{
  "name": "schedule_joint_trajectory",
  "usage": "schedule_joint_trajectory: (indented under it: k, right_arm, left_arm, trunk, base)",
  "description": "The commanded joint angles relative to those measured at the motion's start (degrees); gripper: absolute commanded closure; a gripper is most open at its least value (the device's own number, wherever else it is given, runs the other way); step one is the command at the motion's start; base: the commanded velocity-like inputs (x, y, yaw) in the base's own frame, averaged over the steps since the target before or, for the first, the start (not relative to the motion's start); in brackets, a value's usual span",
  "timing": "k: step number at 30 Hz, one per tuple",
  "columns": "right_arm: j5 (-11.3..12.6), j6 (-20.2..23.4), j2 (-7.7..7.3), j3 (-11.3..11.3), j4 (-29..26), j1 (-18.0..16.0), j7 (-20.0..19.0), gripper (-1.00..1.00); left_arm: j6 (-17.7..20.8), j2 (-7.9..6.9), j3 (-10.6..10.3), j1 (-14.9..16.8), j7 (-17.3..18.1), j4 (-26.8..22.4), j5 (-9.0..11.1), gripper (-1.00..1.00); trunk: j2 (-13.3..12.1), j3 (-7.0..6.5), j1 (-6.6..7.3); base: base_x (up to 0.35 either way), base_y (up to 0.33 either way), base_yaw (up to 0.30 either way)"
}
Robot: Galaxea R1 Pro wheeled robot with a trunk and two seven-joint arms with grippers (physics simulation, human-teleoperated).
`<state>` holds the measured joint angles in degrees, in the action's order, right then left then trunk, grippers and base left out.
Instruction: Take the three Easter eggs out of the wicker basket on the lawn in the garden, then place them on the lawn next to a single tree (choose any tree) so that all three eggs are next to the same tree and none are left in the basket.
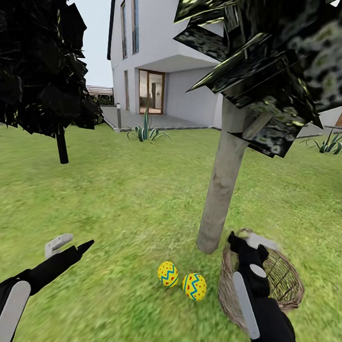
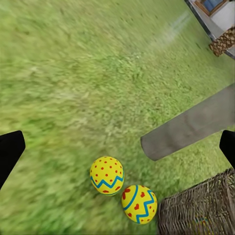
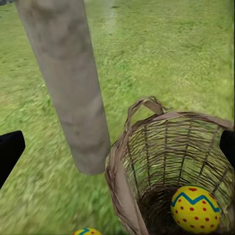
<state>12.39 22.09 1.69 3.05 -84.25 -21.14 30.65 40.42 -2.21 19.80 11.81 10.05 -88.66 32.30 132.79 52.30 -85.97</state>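
Two eggs lie on the lawn [image 1: 112,197] by the tree [image 1: 222,188]; one sits in the basket [image 1: 285,283].

From your head camera, the pale trunk stands at 12 o'clock, with one egg [image 1: 167,273] and a second egg [image 1: 194,286] side by side on the grass just before its foot. The basket stands just beside the trunk at about 2 o'clock, and your right wrist camera shows the third egg [image 3: 197,208] on its floor. Your right gripper [image 1: 245,243] hangs over the near rim, fingers spread wide, holding nothing. Your left gripper [image 1: 71,245] hovers at the lower left, spread and empty. A dark tree [image 1: 43,58], spiky plants [image 1: 145,130] and the white house [image 1: 165,52] stand well beyond.
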Motion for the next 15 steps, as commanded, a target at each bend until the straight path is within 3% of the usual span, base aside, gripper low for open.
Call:
schedule_joint_trajectory:
  k: [1,9,15]
  right_arm:
    - [0.43,0.20,-0.01,-0.41,-0.06,-0.06,0.43,-1.00]
    - [0.58,1.86,-0.58,-5.96,3.35,-0.46,0.40,-1.00]
    - [0.70,3.79,-1.03,-8.07,6.54,-1.29,0.38,-1.00]
  left_arm:
    - [0.36,0.01,0.09,0.05,0.23,-0.02,0.03,-1.00]
    - [0.36,0.06,-0.11,0.05,0.23,-0.02,-0.04,-1.00]
    - [0.36,0.04,-0.38,0.01,0.23,-0.02,-0.05,-1.00]
  trunk:
    - [0.03,0.06,0.01]
    - [0.03,0.06,0.01]
    - [0.03,0.06,0.01]
  base:
    - [0.000,0.000,0.000]
    - [0.000,0.000,0.000]
    - [0.000,0.000,0.000]
